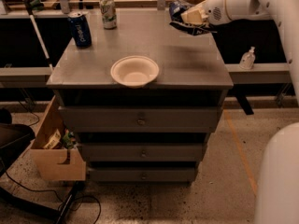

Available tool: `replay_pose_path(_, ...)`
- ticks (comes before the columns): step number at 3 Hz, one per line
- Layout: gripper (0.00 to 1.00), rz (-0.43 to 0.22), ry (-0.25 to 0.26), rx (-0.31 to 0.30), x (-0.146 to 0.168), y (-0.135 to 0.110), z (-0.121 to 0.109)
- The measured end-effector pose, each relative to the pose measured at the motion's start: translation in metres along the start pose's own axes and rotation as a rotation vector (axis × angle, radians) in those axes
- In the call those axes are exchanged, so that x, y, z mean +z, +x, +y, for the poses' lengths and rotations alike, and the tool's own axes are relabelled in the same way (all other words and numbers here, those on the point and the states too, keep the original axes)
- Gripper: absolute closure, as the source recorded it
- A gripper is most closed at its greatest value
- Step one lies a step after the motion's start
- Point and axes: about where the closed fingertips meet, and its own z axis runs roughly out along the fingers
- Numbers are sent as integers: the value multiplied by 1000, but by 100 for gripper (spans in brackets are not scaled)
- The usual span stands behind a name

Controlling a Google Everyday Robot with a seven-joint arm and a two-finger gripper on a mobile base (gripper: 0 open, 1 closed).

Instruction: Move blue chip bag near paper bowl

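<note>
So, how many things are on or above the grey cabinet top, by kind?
Upright drink cans: 2, a blue can and a silver-green can
Off-white round paper bowl: 1
Dark-blue crinkly foil chip bag: 1, at the end effector, far corner
Total: 4

Grey cabinet top (pixel 187 62) bears paper bowl (pixel 134 71) in front, blue can (pixel 80 29) and pale can (pixel 108 12) behind; gripper (pixel 188 18) above back-right corner.

One paper bowl (pixel 134 71) sits at the near edge of the one cabinet (pixel 187 59), which has three drawers (pixel 140 120). Two cans stand far left: one blue soda can (pixel 80 29) and one pale green can (pixel 108 12). One blue chip bag (pixel 178 8) and one gripper (pixel 192 17) are far right. One pump bottle (pixel 247 58) stands right.
</note>
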Motion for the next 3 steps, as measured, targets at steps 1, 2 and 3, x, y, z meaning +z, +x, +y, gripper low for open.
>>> replay_pose_path(1, 100, 34, -59, -25, -26, 13, 35)
replay_pose_path(2, 100, 28, -109, -10, -32, 33, 72)
replay_pose_path(3, 100, 52, -144, -30, -28, 56, 108)
